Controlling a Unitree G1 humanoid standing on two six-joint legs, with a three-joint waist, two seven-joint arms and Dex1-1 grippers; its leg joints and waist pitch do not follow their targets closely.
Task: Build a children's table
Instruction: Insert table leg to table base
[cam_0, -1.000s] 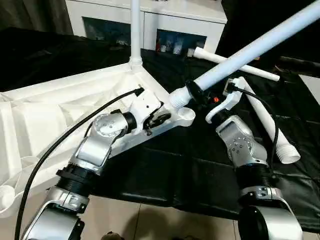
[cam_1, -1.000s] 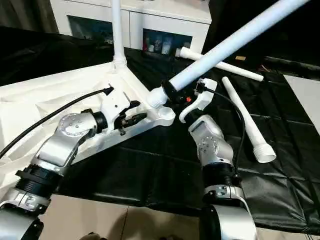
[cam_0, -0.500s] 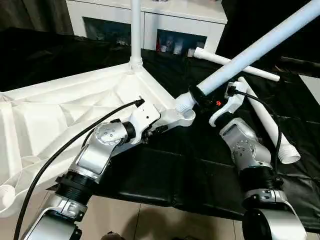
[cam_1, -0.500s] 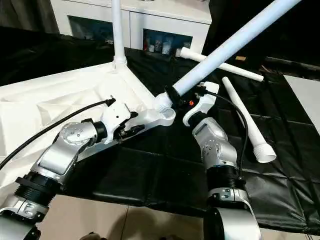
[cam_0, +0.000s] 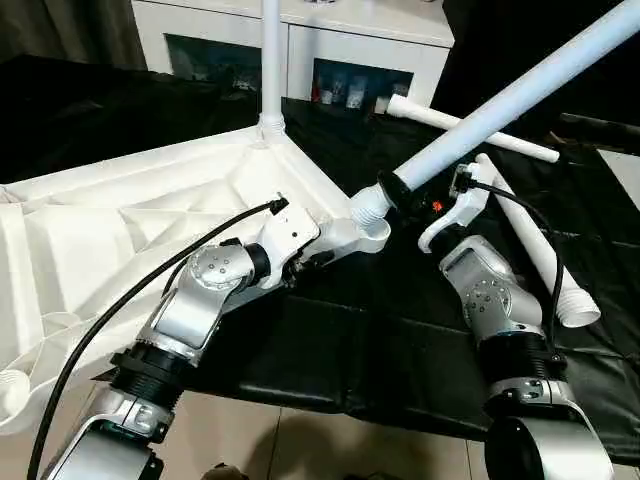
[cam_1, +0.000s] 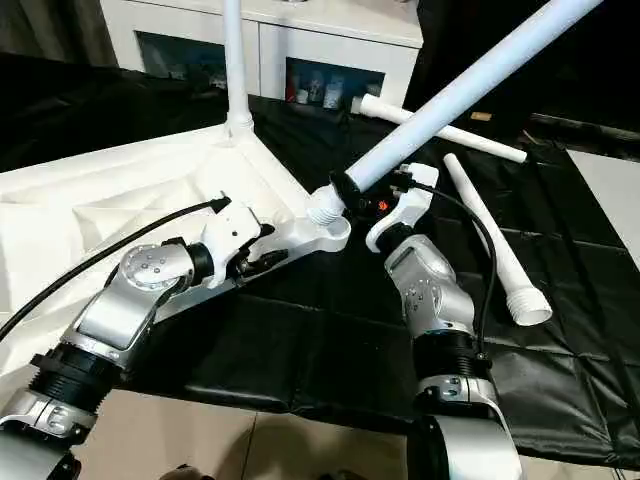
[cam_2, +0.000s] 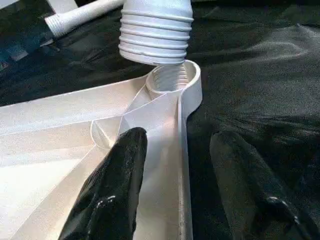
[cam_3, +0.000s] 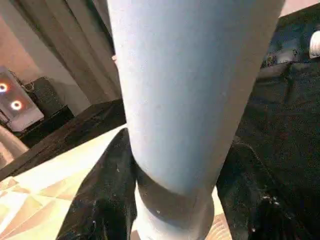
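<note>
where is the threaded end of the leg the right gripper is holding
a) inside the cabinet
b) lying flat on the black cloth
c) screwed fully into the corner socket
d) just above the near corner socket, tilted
d: the right gripper holds the leg at a slant, and its threaded end hangs just over the open corner socket of the tabletop, ribs still exposed.
</note>
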